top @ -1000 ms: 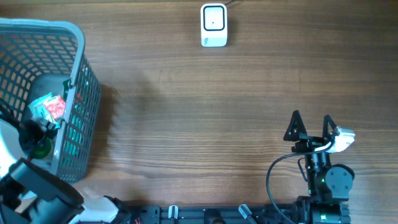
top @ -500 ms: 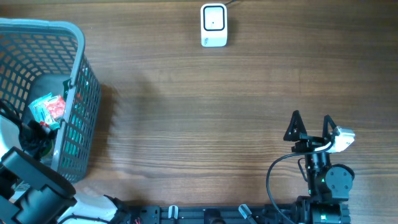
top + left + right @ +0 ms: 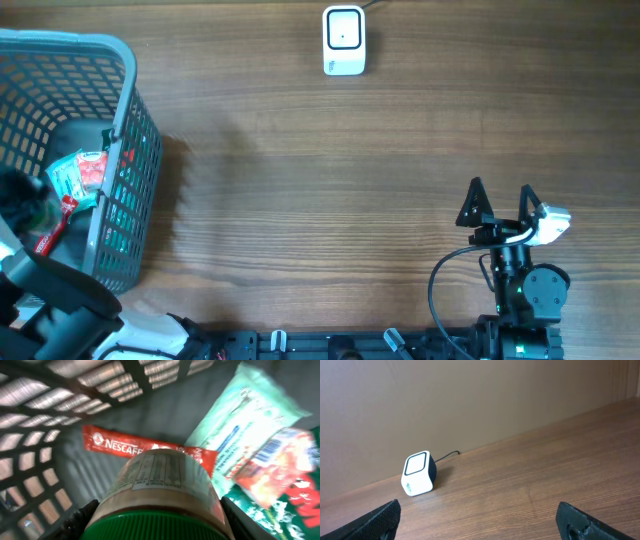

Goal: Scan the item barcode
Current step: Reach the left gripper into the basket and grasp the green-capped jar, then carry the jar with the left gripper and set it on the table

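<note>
Inside the grey basket [image 3: 128, 60] at the table's left edge, the pick-up step is judged to be in hand. A jar [image 3: 162, 477] with a green lid is seen among packets, over a red Nescafé sachet [image 3: 110, 442]. The left gripper [image 3: 155, 522] is partly closed, its fingers pressed against the jar's sides. Next, the jar must be lifted clear and its barcode turned toward the white scanner [image 3: 343, 40]. The right gripper [image 3: 501, 190] is spread wide, holding nothing.
</note>
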Motion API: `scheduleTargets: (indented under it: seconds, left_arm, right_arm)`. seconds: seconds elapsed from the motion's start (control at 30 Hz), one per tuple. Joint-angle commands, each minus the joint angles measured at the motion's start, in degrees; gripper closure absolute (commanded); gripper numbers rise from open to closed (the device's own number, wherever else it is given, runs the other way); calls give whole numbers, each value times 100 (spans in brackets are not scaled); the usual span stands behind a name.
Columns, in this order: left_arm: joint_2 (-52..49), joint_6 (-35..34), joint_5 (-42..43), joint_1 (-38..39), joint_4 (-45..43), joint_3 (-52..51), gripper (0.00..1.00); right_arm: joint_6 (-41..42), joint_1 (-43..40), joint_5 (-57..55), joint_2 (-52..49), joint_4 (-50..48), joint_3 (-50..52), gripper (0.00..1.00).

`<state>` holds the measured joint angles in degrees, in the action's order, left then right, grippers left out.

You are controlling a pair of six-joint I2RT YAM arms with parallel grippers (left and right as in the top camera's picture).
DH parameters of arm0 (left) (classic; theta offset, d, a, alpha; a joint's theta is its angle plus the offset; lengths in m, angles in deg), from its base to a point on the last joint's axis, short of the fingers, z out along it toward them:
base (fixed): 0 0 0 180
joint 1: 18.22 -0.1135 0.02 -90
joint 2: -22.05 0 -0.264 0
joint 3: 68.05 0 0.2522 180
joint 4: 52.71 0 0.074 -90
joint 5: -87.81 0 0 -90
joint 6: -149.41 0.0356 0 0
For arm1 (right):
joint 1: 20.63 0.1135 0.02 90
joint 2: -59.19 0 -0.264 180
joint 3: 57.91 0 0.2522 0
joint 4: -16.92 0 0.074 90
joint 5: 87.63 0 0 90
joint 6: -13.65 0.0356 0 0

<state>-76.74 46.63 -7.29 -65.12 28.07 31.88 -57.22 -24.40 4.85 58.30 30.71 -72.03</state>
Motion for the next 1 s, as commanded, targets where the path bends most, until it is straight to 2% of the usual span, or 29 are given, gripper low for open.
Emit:
scheduleTargets:
  seconds: [0.0, 0.17, 0.27, 0.37, 0.53, 0.7, 0.77, 0.87, 0.97]
  left_arm:
    - [286, 11, 647, 26, 304, 846, 48]
    - [684, 11, 1762, 446, 461, 1773, 44]
    - [1029, 2, 2258, 949, 433, 2446, 44]
    - [1362, -295, 2531, 1637, 382, 3097, 44]
    - [1829, -466, 2544, 3331, 181, 3289, 43]
    - [1652, -470, 2334, 5169, 807, 3287, 43]
    - [1473, -643, 2041, 5718, 1335, 3287, 43]
    - [1069, -879, 1152, 6618, 2052, 3215, 44]
    - [721, -1073, 990, 7281, 1825, 2894, 44]
  right_arm:
    - [-96, 33, -52, 35, -20, 7, 0]
    - [-96, 35, -52, 35, -20, 7, 0]
    - [-96, 33, -52, 35, -20, 7, 0]
    - [-96, 33, -52, 35, -20, 7, 0]
    - [-96, 35, -52, 35, -20, 7, 0]
    - [-96, 33, -52, 35, -20, 7, 0]
    - [-98, 33, -52, 35, -20, 7, 0]
    - [-98, 33, -52, 35, -20, 7, 0]
    - [-98, 35, -52, 35, -20, 7, 0]
